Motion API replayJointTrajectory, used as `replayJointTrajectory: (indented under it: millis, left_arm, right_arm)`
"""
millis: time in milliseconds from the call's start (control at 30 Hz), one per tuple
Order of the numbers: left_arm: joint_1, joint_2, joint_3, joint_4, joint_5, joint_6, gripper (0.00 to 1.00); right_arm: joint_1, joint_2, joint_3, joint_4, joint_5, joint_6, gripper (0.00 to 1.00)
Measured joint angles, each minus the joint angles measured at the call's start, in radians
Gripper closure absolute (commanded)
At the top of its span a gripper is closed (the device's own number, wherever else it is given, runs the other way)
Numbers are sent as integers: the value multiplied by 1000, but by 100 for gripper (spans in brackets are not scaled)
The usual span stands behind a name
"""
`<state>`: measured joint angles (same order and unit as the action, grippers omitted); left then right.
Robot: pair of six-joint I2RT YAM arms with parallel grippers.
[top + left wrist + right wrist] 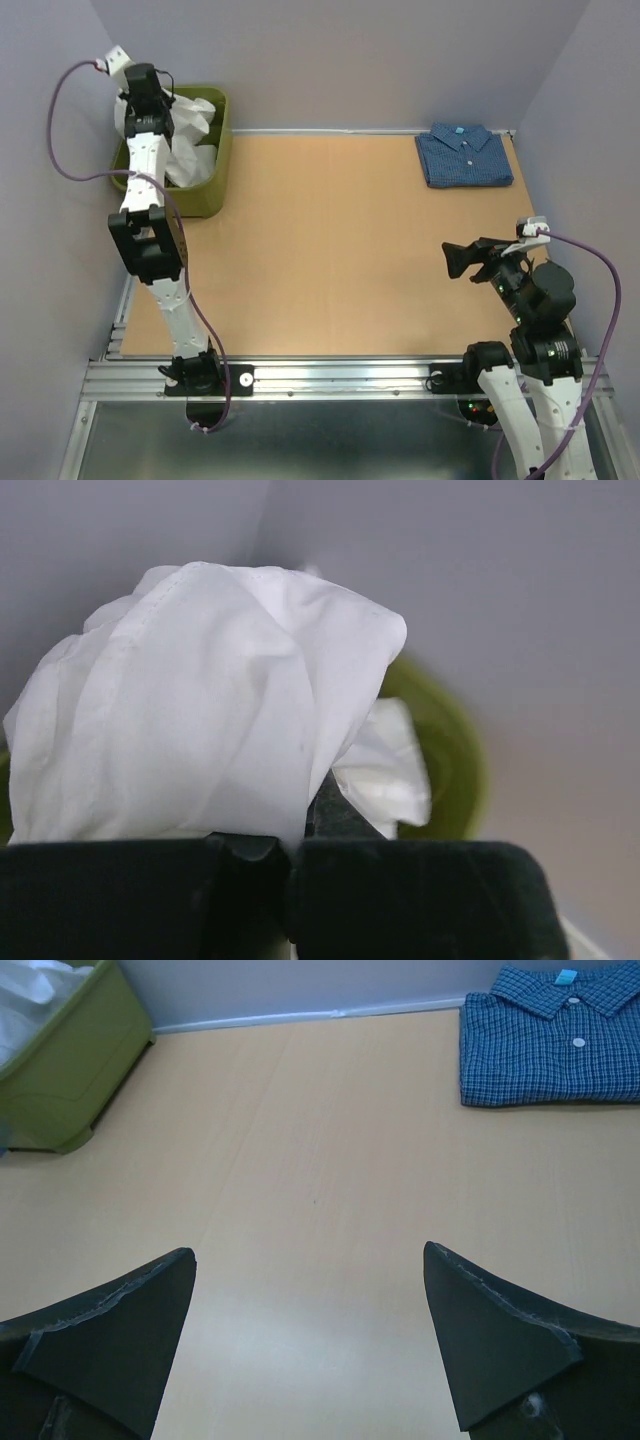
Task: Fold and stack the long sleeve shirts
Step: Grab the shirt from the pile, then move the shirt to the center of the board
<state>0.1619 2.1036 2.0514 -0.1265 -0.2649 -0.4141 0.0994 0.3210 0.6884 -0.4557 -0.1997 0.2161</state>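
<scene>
Left wrist view: the left gripper (290,852) clenches the white shirt (190,720), seemingly thin and limp. Shoulders likely suit gripping. Right gripper (308,1253) gapes empty.

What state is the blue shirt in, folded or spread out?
Folded. The blue shirt lies as a compact rectangle at the far right corner of the table, collar up, sleeves tucked out of sight.

light even, bright | shadows soft | left wrist view — background blurred
</scene>
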Motion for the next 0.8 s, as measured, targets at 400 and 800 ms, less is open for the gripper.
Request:
replayJointTrajectory:
  millis: [400,800]
  left_arm:
    - [-234,-409,283,157,180,-23,100]
    - [-618,-832,-419,341,443,-55,68]
  right_arm:
    - [0,-32,5,0,-14,-6,0]
    - [0,-44,54,0,-53,-21,0]
